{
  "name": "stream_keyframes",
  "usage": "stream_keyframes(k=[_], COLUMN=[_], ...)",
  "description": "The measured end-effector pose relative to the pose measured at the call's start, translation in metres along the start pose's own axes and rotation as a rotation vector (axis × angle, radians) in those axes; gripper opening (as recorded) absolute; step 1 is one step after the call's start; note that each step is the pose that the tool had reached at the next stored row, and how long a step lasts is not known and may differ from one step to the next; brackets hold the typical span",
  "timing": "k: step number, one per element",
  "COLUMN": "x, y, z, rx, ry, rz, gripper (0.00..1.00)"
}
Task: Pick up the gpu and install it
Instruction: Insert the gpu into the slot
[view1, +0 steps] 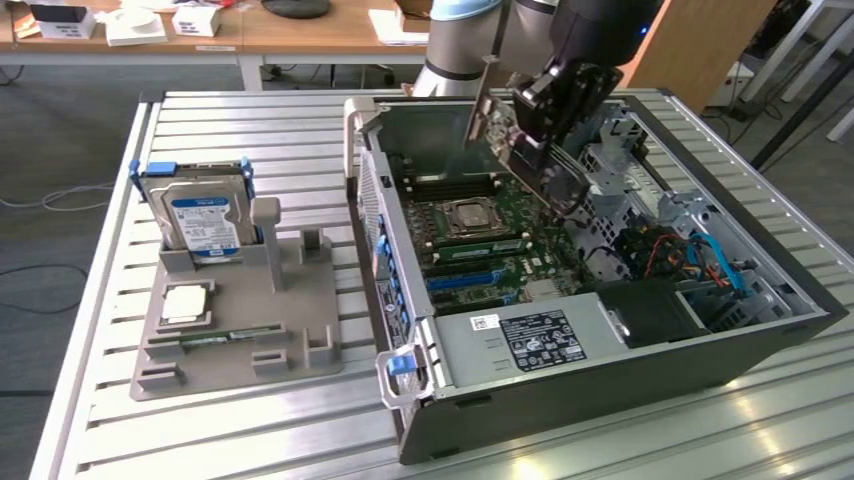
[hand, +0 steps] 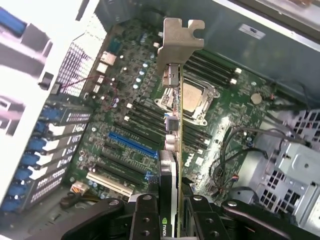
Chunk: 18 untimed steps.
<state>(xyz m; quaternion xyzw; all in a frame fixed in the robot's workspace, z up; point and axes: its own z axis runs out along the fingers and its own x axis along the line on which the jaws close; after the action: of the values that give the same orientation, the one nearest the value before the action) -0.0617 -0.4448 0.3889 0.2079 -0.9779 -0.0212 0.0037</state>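
Observation:
The gpu (view1: 541, 170), a thin dark card with a silver metal bracket (view1: 478, 118) at one end, hangs tilted above the open computer case (view1: 587, 390). My gripper (view1: 558, 98) is shut on it from above. In the wrist view the gpu (hand: 172, 150) shows edge-on between my two black fingers (hand: 145, 220), its bracket (hand: 180, 35) pointing away from the camera. It hovers over the green motherboard (hand: 120, 115), apart from it, with a blue card slot (hand: 132, 145) and the processor socket (hand: 192, 100) beneath.
A grey parts holder (view1: 240, 320) on the slatted table, at the exterior view's left, carries a silver hard drive (view1: 207, 215), a processor (view1: 184, 300) and a green memory stick (view1: 220, 340). A power supply (view1: 534, 340), cables and drive bays (view1: 694, 250) crowd the case.

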Motion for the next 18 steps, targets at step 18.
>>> stream_keyframes(k=[18], x=[0.0], y=[-0.0001], z=[0.0031], rx=[-0.0005], ry=[0.0137], rz=[-0.318], gripper=[0.27])
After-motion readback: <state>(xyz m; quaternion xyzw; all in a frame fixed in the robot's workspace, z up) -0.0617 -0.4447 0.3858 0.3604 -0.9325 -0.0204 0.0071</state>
